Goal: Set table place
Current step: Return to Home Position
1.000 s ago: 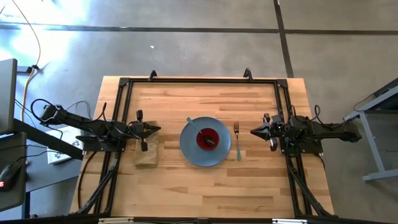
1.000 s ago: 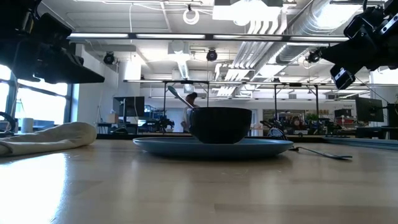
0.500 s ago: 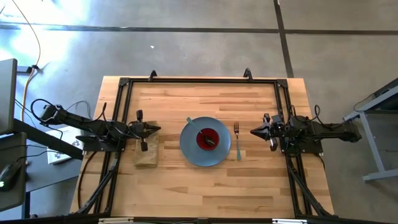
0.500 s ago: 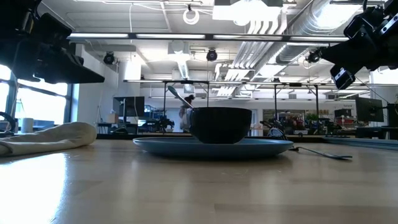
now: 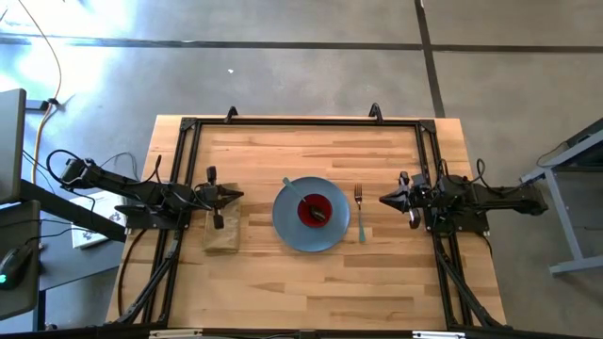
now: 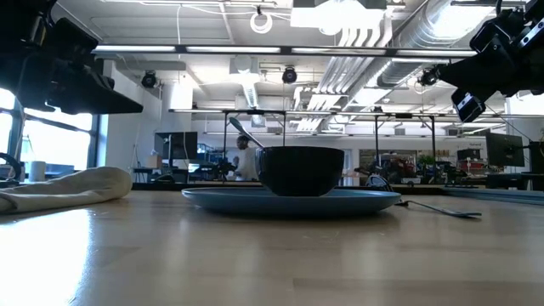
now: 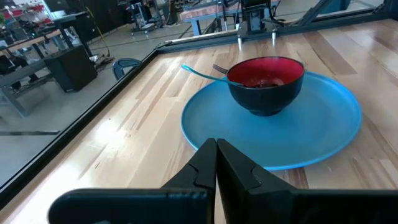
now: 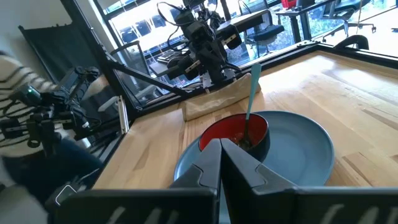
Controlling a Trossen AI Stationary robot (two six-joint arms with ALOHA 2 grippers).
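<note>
Now, step: place looks laid; parking both arms, I judge.
Place: red bowl (image 5: 314, 209) holding spoon (image 5: 292, 188) on blue plate (image 5: 285, 226), mid table (image 5: 283, 282); fork (image 5: 359, 212) just beside the plate.
My left gripper (image 5: 236, 196): pressed together, empty, over tan cloth (image 5: 222, 235).
My right gripper (image 5: 384, 199): pressed together, empty, near fork.
Next: nothing to grasp.

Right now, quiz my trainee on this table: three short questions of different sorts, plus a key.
1. True or false: the spoon rests in the bowl.
2. The fork lies: A) between the plate and the right gripper; B) in the bowl; C) under the spoon.
3. The left gripper and the right gripper: open or shut?
Key: 1 true; 2 A; 3 both shut.
</note>
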